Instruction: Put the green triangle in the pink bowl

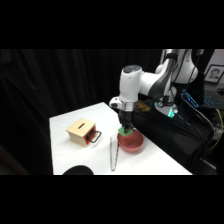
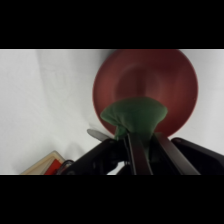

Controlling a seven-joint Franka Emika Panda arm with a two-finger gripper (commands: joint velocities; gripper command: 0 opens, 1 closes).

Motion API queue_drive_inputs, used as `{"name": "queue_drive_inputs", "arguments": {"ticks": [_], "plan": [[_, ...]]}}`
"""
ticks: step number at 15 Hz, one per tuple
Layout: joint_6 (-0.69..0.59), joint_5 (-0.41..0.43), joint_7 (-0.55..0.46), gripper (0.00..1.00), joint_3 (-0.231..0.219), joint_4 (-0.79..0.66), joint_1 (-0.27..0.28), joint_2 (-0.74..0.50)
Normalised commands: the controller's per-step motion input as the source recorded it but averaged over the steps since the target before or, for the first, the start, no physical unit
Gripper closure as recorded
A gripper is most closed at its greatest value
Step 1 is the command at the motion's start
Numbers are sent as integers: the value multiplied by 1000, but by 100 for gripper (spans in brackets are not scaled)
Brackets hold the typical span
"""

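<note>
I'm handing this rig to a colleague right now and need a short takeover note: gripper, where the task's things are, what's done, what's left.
Gripper: shut on the green triangle, held above the pink bowl.
Pink bowl: on the white table, near its right edge; nothing shows inside it in the wrist view.
Also on the table: wooden box to the bowl's left, metal tongs between them.
Done: triangle picked up and brought over the bowl.
Left: lower, release the triangle into the bowl, withdraw.

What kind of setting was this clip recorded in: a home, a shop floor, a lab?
Most likely a robotics lab or test cell. A white table stands against black curtains, props like a wooden box and the pink bowl are laid out, and cabled equipment sits beside the arm's base.
</note>
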Motion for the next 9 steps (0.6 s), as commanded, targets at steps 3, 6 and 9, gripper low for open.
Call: {"name": "queue_drive_inputs", "arguments": {"ticks": [3, 6, 9], "plan": [[274, -144, -25, 94, -36, -22, -8, 146], [246, -125, -26, 94, -59, -9, 30, 120], [223, -105, -34, 95, -77, -12, 58, 90]]}}
